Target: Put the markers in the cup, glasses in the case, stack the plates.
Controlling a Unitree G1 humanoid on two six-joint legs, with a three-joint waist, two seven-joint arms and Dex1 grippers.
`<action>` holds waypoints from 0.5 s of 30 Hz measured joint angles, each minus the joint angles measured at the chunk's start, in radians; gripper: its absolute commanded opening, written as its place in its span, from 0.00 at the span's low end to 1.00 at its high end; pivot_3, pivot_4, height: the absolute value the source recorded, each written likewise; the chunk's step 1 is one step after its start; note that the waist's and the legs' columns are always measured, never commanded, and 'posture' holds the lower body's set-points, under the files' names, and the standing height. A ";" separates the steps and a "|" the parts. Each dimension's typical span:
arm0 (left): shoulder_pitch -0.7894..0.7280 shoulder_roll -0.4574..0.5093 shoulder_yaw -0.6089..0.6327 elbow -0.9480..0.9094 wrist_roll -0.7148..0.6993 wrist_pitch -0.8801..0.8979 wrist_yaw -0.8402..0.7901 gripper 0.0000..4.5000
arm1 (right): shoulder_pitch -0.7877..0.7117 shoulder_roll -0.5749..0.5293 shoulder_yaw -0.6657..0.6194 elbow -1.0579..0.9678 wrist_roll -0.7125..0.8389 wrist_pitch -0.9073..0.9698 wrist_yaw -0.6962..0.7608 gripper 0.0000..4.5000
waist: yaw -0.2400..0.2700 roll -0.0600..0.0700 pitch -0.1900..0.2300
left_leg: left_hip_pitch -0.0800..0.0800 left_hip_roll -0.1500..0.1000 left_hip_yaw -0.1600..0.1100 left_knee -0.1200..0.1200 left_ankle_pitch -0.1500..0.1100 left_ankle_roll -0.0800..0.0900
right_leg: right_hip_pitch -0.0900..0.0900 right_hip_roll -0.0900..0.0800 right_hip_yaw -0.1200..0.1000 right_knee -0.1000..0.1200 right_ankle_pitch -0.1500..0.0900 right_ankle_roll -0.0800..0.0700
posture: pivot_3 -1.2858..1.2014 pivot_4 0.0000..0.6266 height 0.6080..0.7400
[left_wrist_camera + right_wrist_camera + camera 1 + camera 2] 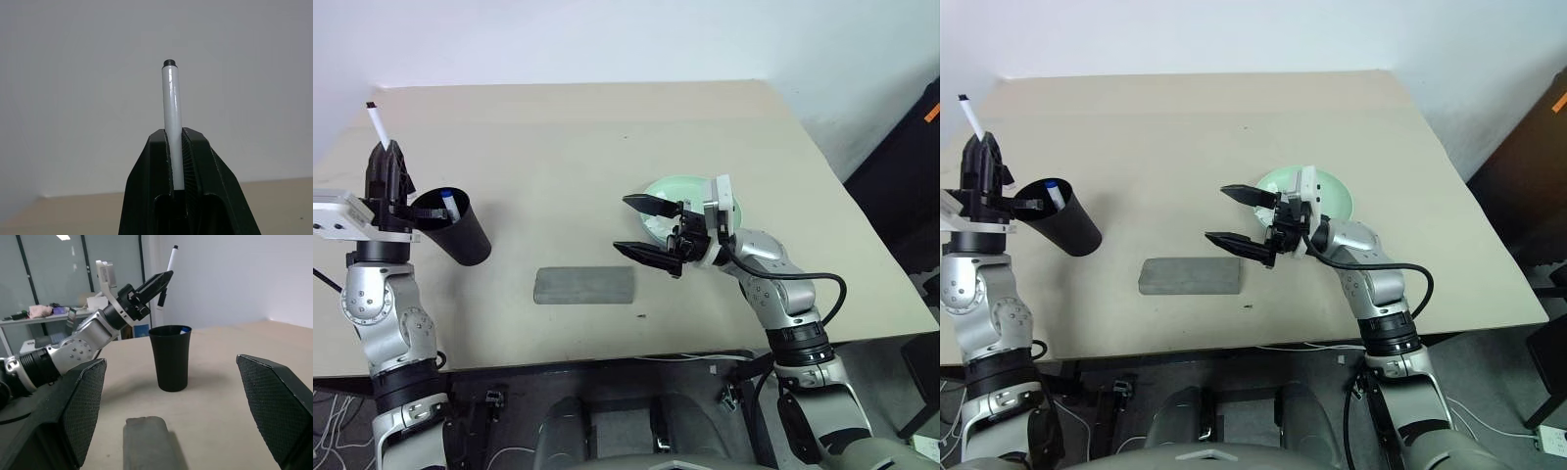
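My left gripper [387,153] is shut on a white marker [377,124] that sticks up out of its fingers, small black end on top [169,63]. It hangs just above and left of the black cup [460,228], which stands on the table's left side. A blue-capped marker [448,204] rests inside the cup. The grey case [585,285] lies shut near the front edge. My right gripper [623,223] is open and empty, above the table between the case and a mint green plate [677,188]. The glasses are out of view.
The beige table [568,137] stretches bare behind the cup and the plate. Its front edge runs just below the case. A white wall stands behind the table, and dark furniture [901,186] sits off its right side.
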 measured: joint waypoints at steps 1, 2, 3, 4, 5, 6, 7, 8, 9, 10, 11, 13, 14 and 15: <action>0.005 -0.004 -0.005 0.006 0.002 -0.001 0.005 0.00 | 0.000 0.000 0.000 0.004 -0.003 -0.003 0.001 1.00 | 0.000 0.000 0.000 | 0.000 0.000 0.000 0.000 0.000 0.000 | 0.000 0.000 0.000 0.000 0.000 0.000 | 0.52 0.24 0.89; 0.008 -0.006 -0.008 0.011 0.006 -0.001 0.009 0.00 | 0.000 0.000 0.000 0.009 -0.006 -0.006 0.001 1.00 | 0.000 0.000 0.000 | 0.000 0.000 0.000 0.000 0.000 0.000 | 0.000 0.000 0.000 0.000 0.000 0.000 | 0.52 0.24 0.89; 0.014 -0.007 -0.011 0.012 0.011 -0.002 0.015 0.00 | 0.000 0.000 0.000 0.016 -0.009 -0.011 0.001 1.00 | 0.000 0.000 0.000 | 0.000 0.000 0.000 0.000 0.000 0.000 | 0.000 0.000 0.000 0.000 0.000 0.000 | 0.52 0.24 0.89; 0.021 -0.007 -0.012 0.012 0.019 -0.003 0.018 0.00 | 0.000 0.000 0.000 0.019 -0.013 -0.016 0.001 1.00 | 0.000 0.000 0.000 | 0.000 0.000 0.000 0.000 0.000 0.000 | 0.000 0.000 0.000 0.000 0.000 0.000 | 0.52 0.24 0.89; 0.027 -0.007 -0.014 0.019 0.025 -0.003 0.021 0.00 | 0.000 0.000 0.000 0.020 -0.017 -0.022 -0.001 1.00 | 0.000 0.000 0.000 | 0.000 0.000 0.000 0.000 0.000 0.000 | 0.000 0.000 0.000 0.000 0.000 0.000 | 0.52 0.24 0.89; 0.029 -0.007 -0.014 0.024 0.028 -0.003 0.023 0.00 | 0.000 0.000 0.000 0.020 -0.018 -0.023 -0.001 1.00 | 0.001 0.000 0.000 | 0.000 0.000 0.000 0.000 0.000 0.000 | 0.000 0.000 0.000 0.000 0.000 0.000 | 0.52 0.24 0.89; 0.033 -0.007 -0.014 0.031 0.031 -0.003 0.026 0.00 | 0.000 0.000 0.000 0.020 -0.018 -0.024 -0.004 1.00 | 0.001 0.000 0.000 | 0.000 0.000 0.000 0.000 0.000 0.000 | 0.000 0.000 0.000 0.000 0.000 0.000 | 0.52 0.24 0.89; 0.036 -0.007 -0.014 0.032 0.036 -0.003 0.030 0.00 | 0.000 0.001 0.000 0.020 -0.019 -0.024 -0.008 1.00 | 0.002 0.000 0.000 | 0.000 0.000 0.000 0.000 0.000 0.000 | 0.000 0.000 0.000 0.000 0.000 0.000 | 0.52 0.24 0.89; 0.039 -0.007 -0.014 0.032 0.040 -0.003 0.033 0.00 | 0.000 0.001 0.000 0.020 -0.019 -0.024 -0.012 1.00 | 0.003 0.000 0.000 | 0.000 0.000 0.000 0.000 0.000 0.000 | 0.000 0.000 0.000 0.000 0.000 0.000 | 0.52 0.24 0.89; 0.041 -0.007 -0.014 0.034 0.043 -0.003 0.036 0.00 | 0.000 0.002 0.000 0.019 -0.020 -0.024 -0.018 1.00 | 0.005 0.000 0.000 | 0.000 0.000 0.000 0.000 0.000 0.000 | 0.000 0.000 0.000 0.000 0.000 0.000 | 0.52 0.24 0.89; 0.042 -0.007 -0.015 0.038 0.044 -0.003 0.037 0.00 | -0.001 0.002 0.000 0.019 -0.021 -0.024 -0.020 1.00 | 0.008 0.000 0.000 | 0.000 0.000 0.000 0.000 0.000 0.000 | 0.000 0.000 0.000 0.000 0.000 0.000 | 0.52 0.24 0.89; 0.046 -0.007 -0.015 0.046 0.045 -0.006 0.037 0.00 | -0.004 0.002 0.001 0.020 -0.022 -0.024 -0.026 1.00 | 0.014 0.000 0.000 | 0.000 0.000 0.000 0.000 0.000 0.000 | 0.000 0.000 0.000 0.000 0.000 0.000 | 0.52 0.24 0.89; 0.051 -0.007 -0.015 0.049 0.045 -0.007 0.037 0.00 | -0.008 0.003 0.002 0.020 -0.024 -0.024 -0.028 1.00 | 0.015 0.000 0.000 | 0.000 0.000 0.000 0.000 0.000 0.000 | 0.000 0.000 0.000 0.000 0.000 0.000 | 0.52 0.24 0.89; 0.058 -0.007 -0.015 0.051 0.045 -0.007 0.037 0.00 | -0.013 0.003 0.002 0.020 -0.026 -0.024 -0.031 1.00 | 0.015 0.000 0.000 | 0.000 0.000 0.000 0.000 0.000 0.000 | 0.000 0.000 0.000 0.000 0.000 0.000 | 0.52 0.24 0.89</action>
